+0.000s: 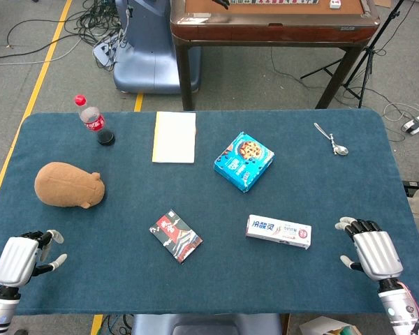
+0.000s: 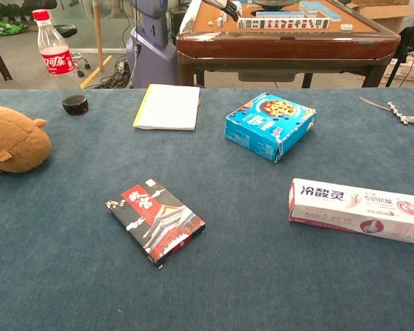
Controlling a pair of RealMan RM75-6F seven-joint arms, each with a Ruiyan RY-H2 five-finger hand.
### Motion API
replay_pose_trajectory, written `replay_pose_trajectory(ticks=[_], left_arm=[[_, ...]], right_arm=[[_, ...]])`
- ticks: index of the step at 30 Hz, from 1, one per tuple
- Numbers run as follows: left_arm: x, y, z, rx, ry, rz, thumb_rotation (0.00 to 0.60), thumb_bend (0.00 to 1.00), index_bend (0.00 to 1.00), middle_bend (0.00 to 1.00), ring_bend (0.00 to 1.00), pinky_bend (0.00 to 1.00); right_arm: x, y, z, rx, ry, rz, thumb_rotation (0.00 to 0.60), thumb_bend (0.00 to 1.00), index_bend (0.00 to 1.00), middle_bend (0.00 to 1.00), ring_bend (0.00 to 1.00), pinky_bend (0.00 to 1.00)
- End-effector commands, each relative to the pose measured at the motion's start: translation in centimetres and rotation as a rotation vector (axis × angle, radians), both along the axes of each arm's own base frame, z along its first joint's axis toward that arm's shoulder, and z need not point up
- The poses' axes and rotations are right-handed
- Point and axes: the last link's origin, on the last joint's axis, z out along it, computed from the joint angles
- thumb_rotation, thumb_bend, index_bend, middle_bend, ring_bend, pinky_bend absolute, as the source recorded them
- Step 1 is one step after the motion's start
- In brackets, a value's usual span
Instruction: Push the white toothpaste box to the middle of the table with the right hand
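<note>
The white toothpaste box [image 1: 278,232] lies flat on the blue table [image 1: 300,181], right of centre and near the front; the chest view shows the toothpaste box [image 2: 357,210] at its right side. My right hand [image 1: 371,250] hovers at the table's front right corner, a short way right of the box and apart from it, fingers apart and holding nothing. My left hand [image 1: 24,257] sits at the front left corner, fingers loosely spread, empty. Neither hand appears in the chest view.
A black-and-red card pack [image 1: 176,235] lies front centre. A blue cookie box [image 1: 244,161] sits mid-table, a yellow-edged notepad [image 1: 174,137] to the left of it. A brown plush toy [image 1: 68,185] and cola bottle [image 1: 93,120] stand left. A spoon [image 1: 332,139] lies back right.
</note>
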Motion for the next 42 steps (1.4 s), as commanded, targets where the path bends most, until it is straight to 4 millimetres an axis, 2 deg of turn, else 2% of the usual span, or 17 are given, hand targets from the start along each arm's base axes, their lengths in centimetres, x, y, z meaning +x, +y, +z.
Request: replay_pose_trajectory(ticks=[1, 11, 16, 21, 26, 32, 42], left_arm=[[0.0, 0.0, 0.0, 0.001, -0.001, -0.001, 0.600, 0.18, 0.53, 0.83, 0.63, 0.64], [0.0, 0.0, 0.0, 0.002, -0.003, 0.003, 0.600, 0.18, 0.53, 0.83, 0.63, 0.64], [-0.1, 0.1, 0.0, 0.002, 0.003, 0.006, 0.600, 0.18, 0.53, 0.83, 0.63, 0.64], [-0.3, 0.0, -0.1, -0.002, 0.006, 0.014, 0.600, 0.18, 0.53, 0.83, 0.63, 0.64], [0.1, 0.0, -0.2, 0.002, 0.009, -0.002, 0.600, 0.18, 0.53, 0.83, 0.63, 0.64], [-0.1, 0.0, -0.3, -0.004, 0.014, 0.006, 0.600, 0.18, 0.53, 0.83, 0.63, 0.64], [-0.1, 0.0, -0.4, -0.008, 0.011, 0.009, 0.600, 0.18, 0.53, 0.83, 0.63, 0.64]], right_arm=[[-0.1, 0.0, -0.1, 0.004, 0.002, -0.002, 0.600, 0.00, 0.32, 0.27, 0.26, 0.30], [-0.1, -0.9, -0.3, -0.003, -0.012, 0.017, 0.600, 0.00, 0.31, 0.26, 0.25, 0.30], [-0.3, -1.9, -0.3, -0.011, -0.019, 0.060, 0.600, 0.00, 0.20, 0.20, 0.20, 0.30], [-1.4, -2.9, -0.5, -0.012, 0.024, 0.085, 0.600, 0.00, 0.09, 0.11, 0.12, 0.29], [-2.4, -4.3, -1.1, 0.009, 0.076, 0.098, 0.600, 0.00, 0.01, 0.04, 0.04, 0.20], [-3.3, -6.1, -2.4, 0.017, 0.097, 0.127, 0.600, 0.00, 0.00, 0.01, 0.00, 0.11], [-3.4, -7.6, -5.0, 0.070, 0.125, 0.166, 0.600, 0.00, 0.00, 0.00, 0.00, 0.09]])
